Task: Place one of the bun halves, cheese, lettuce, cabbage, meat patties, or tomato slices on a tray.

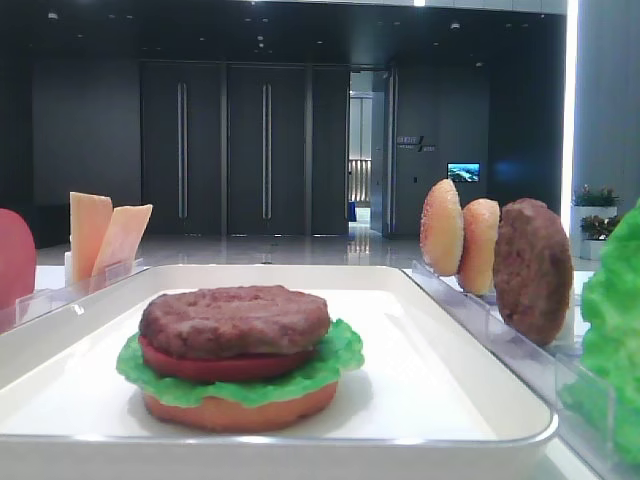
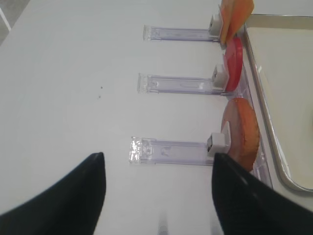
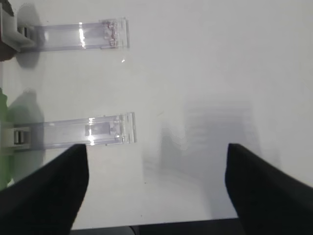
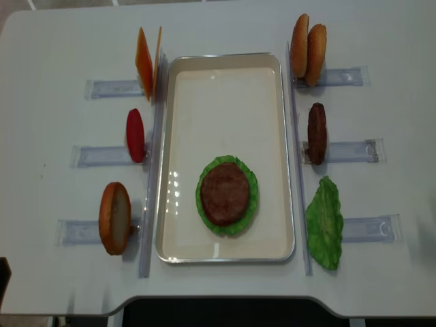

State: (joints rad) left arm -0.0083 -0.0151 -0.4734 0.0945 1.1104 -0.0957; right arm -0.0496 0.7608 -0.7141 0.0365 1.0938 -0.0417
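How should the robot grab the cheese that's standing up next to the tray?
Best to pinch the cheese across its two flat faces, near the top edge, coming down from above. The slices stand upright on edge in a clear rack by the tray, so the top edge sticks up free while the bottom sits in the holder. Open jaws should slip over it easily.
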